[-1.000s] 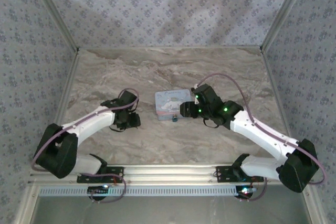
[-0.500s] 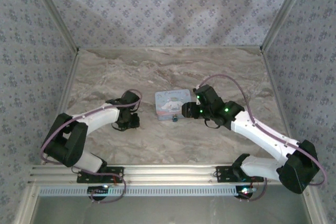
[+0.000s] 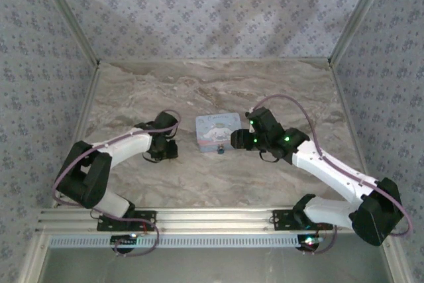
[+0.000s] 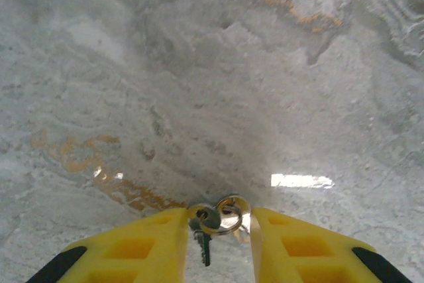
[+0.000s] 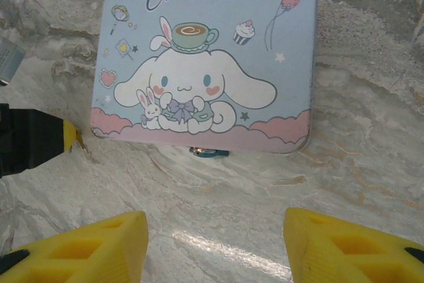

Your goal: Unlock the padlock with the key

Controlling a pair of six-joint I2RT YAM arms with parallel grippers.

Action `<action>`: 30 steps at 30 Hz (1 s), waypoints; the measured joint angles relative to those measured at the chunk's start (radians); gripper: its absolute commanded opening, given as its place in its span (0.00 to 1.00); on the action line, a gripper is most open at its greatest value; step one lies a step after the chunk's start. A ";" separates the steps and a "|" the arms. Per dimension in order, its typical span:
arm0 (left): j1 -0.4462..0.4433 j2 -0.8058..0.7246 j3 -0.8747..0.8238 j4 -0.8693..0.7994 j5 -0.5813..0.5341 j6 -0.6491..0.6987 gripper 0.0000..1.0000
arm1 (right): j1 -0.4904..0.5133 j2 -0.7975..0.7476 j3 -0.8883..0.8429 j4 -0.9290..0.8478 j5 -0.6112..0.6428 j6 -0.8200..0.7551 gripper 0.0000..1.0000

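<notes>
The key point(image 4: 205, 240) lies on the marble on a double brass ring point(image 4: 225, 214). My left gripper point(image 4: 219, 220) is down at the table, its yellow fingers point(image 4: 146, 243) on both sides of the ring, not yet shut on it. From above, that left gripper point(image 3: 167, 152) sits left of the tin. The padlock point(image 5: 211, 153) is a small teal body at the tin's near edge, mostly hidden under the lid rim, also seen from above as the padlock point(image 3: 220, 151). My right gripper point(image 5: 215, 230) hovers wide open in front of it, holding nothing.
The padlock hangs on a pale blue Cinnamoroll tin point(image 5: 212, 64) at the table's middle point(image 3: 217, 130). The left gripper's black and yellow finger point(image 5: 40, 138) shows at the left edge of the right wrist view. Patterned walls enclose the marble table point(image 3: 218, 84).
The left arm's elbow and shoulder have swung inward while its gripper stayed low near the key. The right gripper has edged slightly to the right beside the tin.
</notes>
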 measured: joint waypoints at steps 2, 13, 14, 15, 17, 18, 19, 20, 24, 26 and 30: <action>0.000 0.006 0.003 0.006 0.000 0.006 0.26 | -0.002 0.000 -0.005 0.000 0.000 0.001 0.58; 0.000 0.023 0.007 0.016 -0.001 0.019 0.11 | -0.019 0.000 -0.025 0.001 -0.011 0.026 0.58; 0.000 0.023 0.008 0.018 0.000 0.021 0.09 | -0.019 0.000 -0.026 0.001 -0.012 0.026 0.58; 0.000 0.024 0.008 0.020 0.000 0.024 0.04 | -0.019 0.000 -0.026 0.001 -0.013 0.027 0.58; 0.000 0.028 0.009 0.023 -0.002 0.028 0.00 | -0.021 0.000 -0.027 0.002 -0.016 0.027 0.58; 0.000 0.029 0.010 0.023 -0.001 0.029 0.00 | -0.022 0.000 -0.027 0.003 -0.016 0.027 0.58; 0.000 0.030 0.010 0.023 -0.001 0.030 0.00 | -0.022 0.000 -0.027 0.003 -0.017 0.027 0.58; 0.000 0.030 0.011 0.023 -0.001 0.031 0.00 | -0.023 0.000 -0.027 0.004 -0.019 0.027 0.58; 0.000 0.033 0.015 0.022 0.000 0.034 0.00 | -0.026 -0.010 -0.033 0.006 -0.018 0.028 0.58; 0.000 0.034 0.018 0.021 0.000 0.036 0.00 | -0.028 -0.023 -0.042 0.007 -0.018 0.031 0.58; 0.000 0.018 0.021 0.000 0.004 0.037 0.00 | -0.028 -0.044 -0.057 0.026 -0.026 0.034 0.58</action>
